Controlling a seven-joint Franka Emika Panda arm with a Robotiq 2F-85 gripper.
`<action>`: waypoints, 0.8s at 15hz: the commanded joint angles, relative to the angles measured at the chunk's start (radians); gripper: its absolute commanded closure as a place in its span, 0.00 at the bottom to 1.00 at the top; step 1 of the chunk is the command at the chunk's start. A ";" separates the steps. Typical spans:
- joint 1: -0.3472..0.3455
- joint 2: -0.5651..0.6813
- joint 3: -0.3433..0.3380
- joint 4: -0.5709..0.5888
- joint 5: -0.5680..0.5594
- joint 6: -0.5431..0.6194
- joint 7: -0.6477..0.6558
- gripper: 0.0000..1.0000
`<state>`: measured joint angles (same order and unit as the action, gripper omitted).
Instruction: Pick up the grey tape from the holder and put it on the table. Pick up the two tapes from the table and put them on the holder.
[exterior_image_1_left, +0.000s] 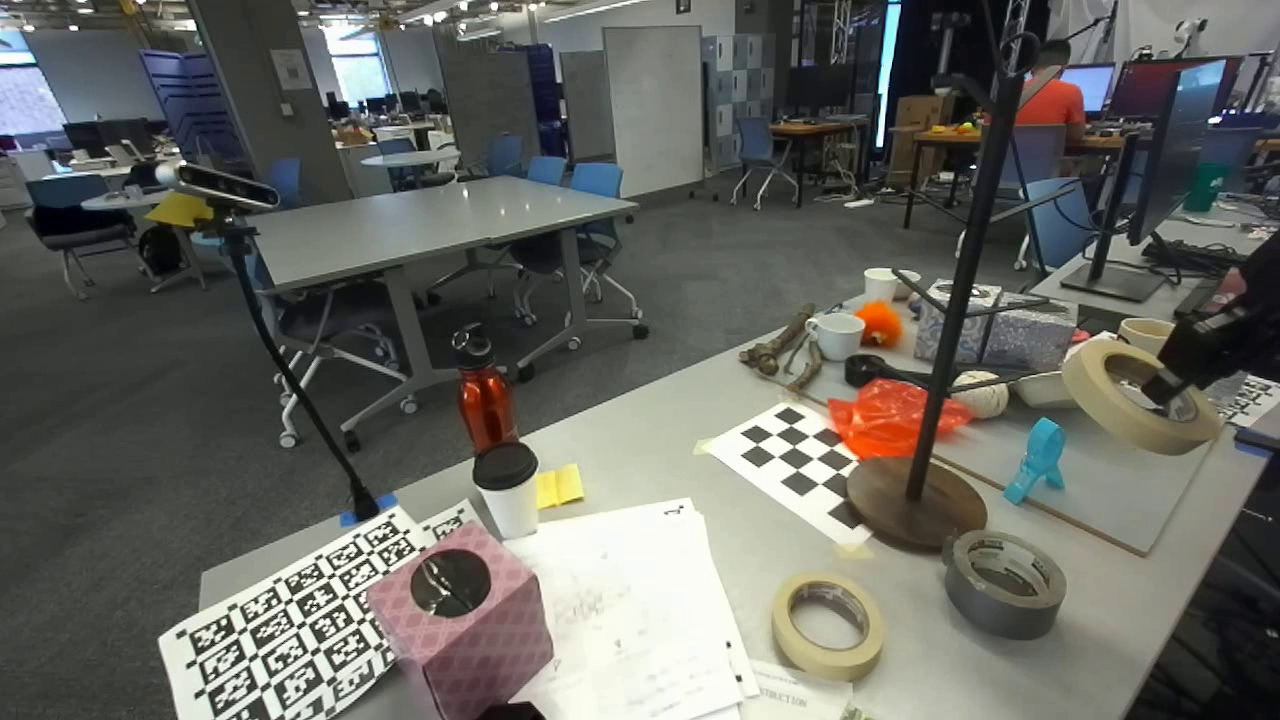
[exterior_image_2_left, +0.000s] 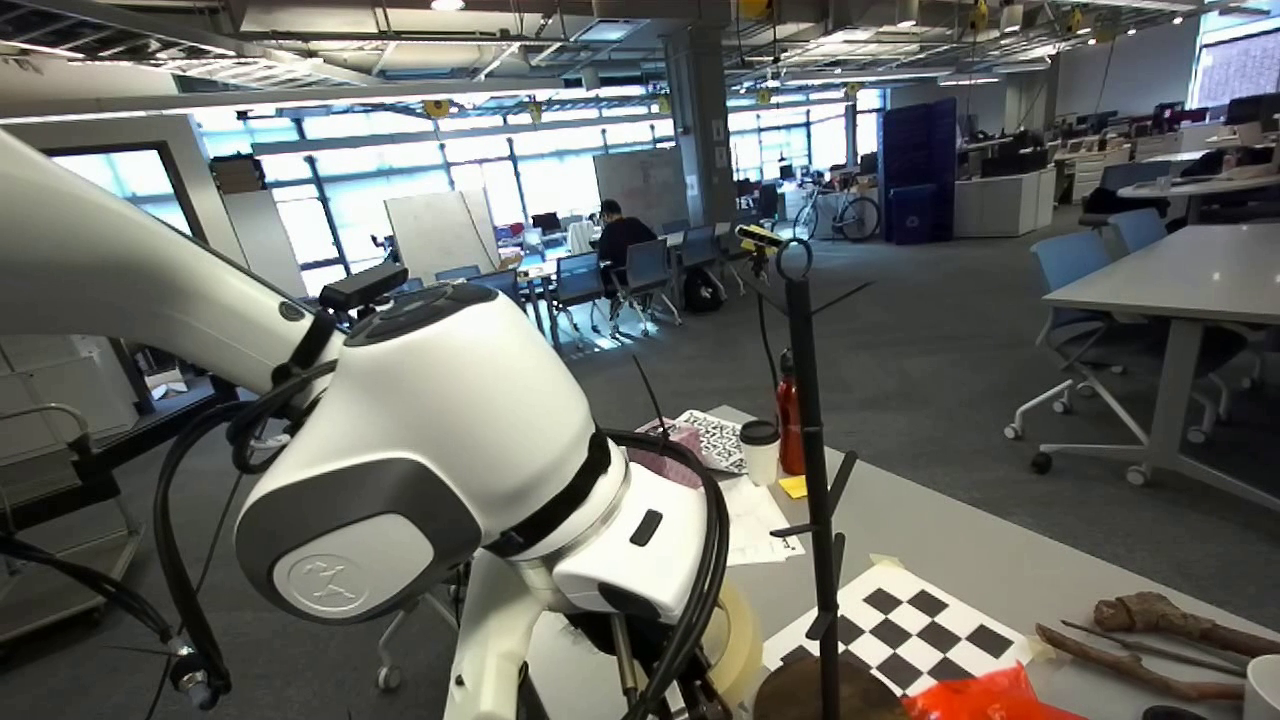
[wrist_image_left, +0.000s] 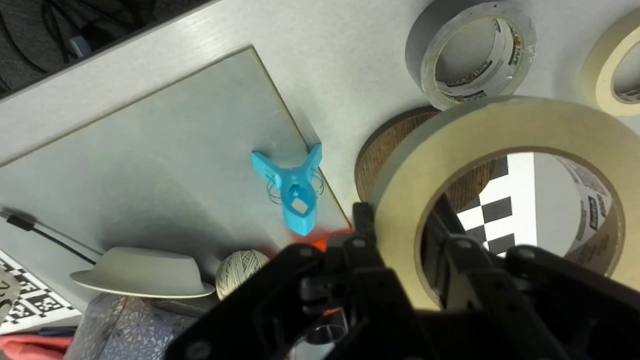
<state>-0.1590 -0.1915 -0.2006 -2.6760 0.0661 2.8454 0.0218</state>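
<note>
Robotiq gripper (wrist_image_left: 403, 215): matte black, jointed fingers (wrist_image_left: 364, 222), round screw heads (wrist_image_left: 198, 350). Above it, Panda arm (exterior_image_2_left: 470, 390): white, rounded; dark-grey side cover (exterior_image_2_left: 402, 487) around a pale cap (exterior_image_2_left: 385, 550) with embossed emblem (exterior_image_2_left: 328, 582). Nearer the gripper, a black band (exterior_image_2_left: 557, 497) crosses the white; black cables (exterior_image_2_left: 717, 545) loop alongside.

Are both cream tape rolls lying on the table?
No, one cream roll lies on the table, but the gripper holds the other roll in the air.

A dark floor (exterior_image_1_left: 180, 380) spreads beneath a grey desk (exterior_image_1_left: 430, 225) with blue chairs (exterior_image_1_left: 597, 180) in both exterior views. In an exterior view, a whiteboard (exterior_image_1_left: 653, 110) stands beside grey lockers (exterior_image_1_left: 738, 95). In an exterior view, tall bright windows (exterior_image_2_left: 550, 160) line the far side under an open-beamed ceiling (exterior_image_2_left: 400, 18), a column (exterior_image_2_left: 700, 120) standing before them.
</note>
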 joint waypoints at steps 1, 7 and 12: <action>-0.051 -0.051 0.011 0.002 -0.043 -0.021 0.033 0.94; -0.069 -0.124 -0.005 0.006 -0.008 -0.021 0.018 0.94; -0.058 -0.175 -0.016 0.012 0.024 -0.010 0.012 0.94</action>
<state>-0.2212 -0.3136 -0.2070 -2.6654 0.0651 2.8451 0.0275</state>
